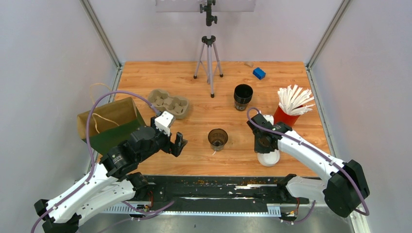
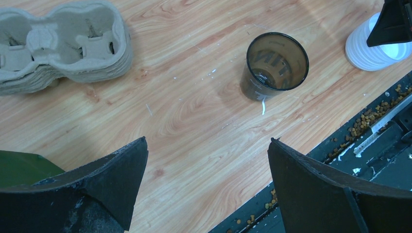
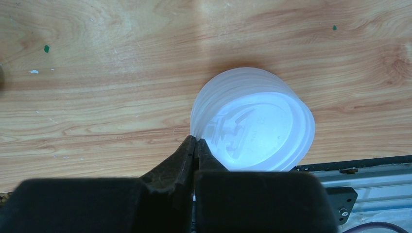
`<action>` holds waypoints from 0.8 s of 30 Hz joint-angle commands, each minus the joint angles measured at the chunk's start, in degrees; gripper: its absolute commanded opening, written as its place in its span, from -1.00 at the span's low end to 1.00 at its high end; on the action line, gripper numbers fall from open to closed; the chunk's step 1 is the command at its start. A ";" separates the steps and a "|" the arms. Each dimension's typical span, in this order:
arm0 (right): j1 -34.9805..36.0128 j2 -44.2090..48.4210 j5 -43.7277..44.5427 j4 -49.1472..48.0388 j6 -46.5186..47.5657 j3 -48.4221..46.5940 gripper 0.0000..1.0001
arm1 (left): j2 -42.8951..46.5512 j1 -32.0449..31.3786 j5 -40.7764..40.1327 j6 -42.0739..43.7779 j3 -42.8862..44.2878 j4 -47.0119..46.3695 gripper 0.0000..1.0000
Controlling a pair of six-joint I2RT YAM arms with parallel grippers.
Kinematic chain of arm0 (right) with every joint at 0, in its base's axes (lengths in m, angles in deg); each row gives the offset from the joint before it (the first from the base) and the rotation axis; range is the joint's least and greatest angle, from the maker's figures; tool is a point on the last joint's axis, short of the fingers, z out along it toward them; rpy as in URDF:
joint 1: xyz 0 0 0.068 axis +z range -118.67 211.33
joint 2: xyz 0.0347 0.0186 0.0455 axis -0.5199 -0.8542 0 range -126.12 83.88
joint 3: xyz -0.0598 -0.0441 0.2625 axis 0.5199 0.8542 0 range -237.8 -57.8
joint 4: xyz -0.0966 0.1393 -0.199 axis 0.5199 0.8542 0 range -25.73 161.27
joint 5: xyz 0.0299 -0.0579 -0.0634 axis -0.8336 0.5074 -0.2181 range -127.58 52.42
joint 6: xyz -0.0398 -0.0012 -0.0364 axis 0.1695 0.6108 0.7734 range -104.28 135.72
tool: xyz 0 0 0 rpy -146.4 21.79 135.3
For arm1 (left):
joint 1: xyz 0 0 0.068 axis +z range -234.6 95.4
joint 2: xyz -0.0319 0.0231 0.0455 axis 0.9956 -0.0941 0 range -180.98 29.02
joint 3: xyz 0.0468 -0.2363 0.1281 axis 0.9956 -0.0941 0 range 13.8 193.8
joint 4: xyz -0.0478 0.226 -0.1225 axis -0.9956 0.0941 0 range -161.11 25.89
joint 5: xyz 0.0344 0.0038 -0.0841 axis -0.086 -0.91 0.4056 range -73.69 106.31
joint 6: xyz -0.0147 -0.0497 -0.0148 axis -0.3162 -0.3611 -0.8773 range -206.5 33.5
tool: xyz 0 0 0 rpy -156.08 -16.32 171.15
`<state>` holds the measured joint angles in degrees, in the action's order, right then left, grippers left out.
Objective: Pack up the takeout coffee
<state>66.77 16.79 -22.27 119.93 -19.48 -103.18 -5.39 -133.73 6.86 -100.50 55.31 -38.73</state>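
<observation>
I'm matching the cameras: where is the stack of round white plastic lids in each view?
Top external: stack of round white plastic lids, lower right, under the right gripper.
Left wrist: top right corner.
Right wrist: centre, just past the fingertips.
Shared landmark: the dark right gripper, at the lids in every view.

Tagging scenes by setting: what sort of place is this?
Probably a robot lab cell staged as a coffee counter: a bare walled enclosure, a tripod on the wooden table, and takeout props like the pulp cup carrier and paper bag.
</observation>
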 commanded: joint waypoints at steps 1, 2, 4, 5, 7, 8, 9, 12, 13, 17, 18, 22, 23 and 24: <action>-0.28 1.35 0.48 0.69 0.43 -2.44 -0.94 | -0.14 -0.17 0.53 0.05 1.20 -0.87 1.00; -0.24 1.35 0.56 0.82 0.43 -2.57 -0.91 | -0.21 -0.18 0.54 0.04 1.20 -0.89 1.00; -0.24 1.42 0.40 0.84 0.46 -2.75 -0.91 | -0.18 -0.18 0.53 0.07 1.23 -0.87 1.00; -0.21 1.50 0.16 0.85 0.61 -2.78 -0.94 | -0.13 -0.13 0.57 0.07 1.20 -0.89 1.00; -0.26 1.66 -0.45 0.69 0.81 -2.78 -0.97 | -0.21 -0.17 0.58 0.12 1.20 -0.86 1.00; -0.24 1.76 -0.72 0.68 0.77 -2.77 -0.95 | -0.15 -0.18 0.58 0.11 1.24 -0.89 1.00; -0.23 1.83 -0.94 0.56 0.82 -2.78 -0.90 | -0.21 -0.23 0.58 0.11 1.25 -0.90 1.00; -0.36 2.04 -1.17 0.55 0.85 -2.70 -0.89 | -0.21 -0.16 0.62 0.16 1.27 -0.84 1.00; -0.39 2.15 -1.49 0.47 1.06 -2.63 -0.95 | -0.20 -0.14 0.63 0.12 1.28 -0.87 1.00; -0.75 2.59 -2.38 -0.31 1.37 -1.93 -0.98 | -0.13 -0.18 0.65 0.01 1.29 -0.78 1.00; -0.86 2.85 -2.35 -0.29 1.28 -1.78 -0.90 | -0.08 -0.18 0.59 0.02 1.31 -0.82 1.00; -1.26 3.86 -2.36 -0.29 1.30 -1.33 -1.00 | -0.01 -0.18 0.58 -0.02 1.34 -0.72 1.00; -1.52 4.04 -2.43 -0.29 1.36 -1.17 -1.00 | -0.01 -0.14 0.63 -0.06 1.29 -0.66 1.00; -1.64 4.21 -2.54 -0.29 1.34 -1.07 -1.00 | 0.06 -0.20 0.61 -0.06 1.29 -0.66 1.00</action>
<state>65.89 19.08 -24.39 120.52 -18.72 -103.73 -5.52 -133.73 7.03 -100.50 55.31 -38.73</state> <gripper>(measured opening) 0.010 1.000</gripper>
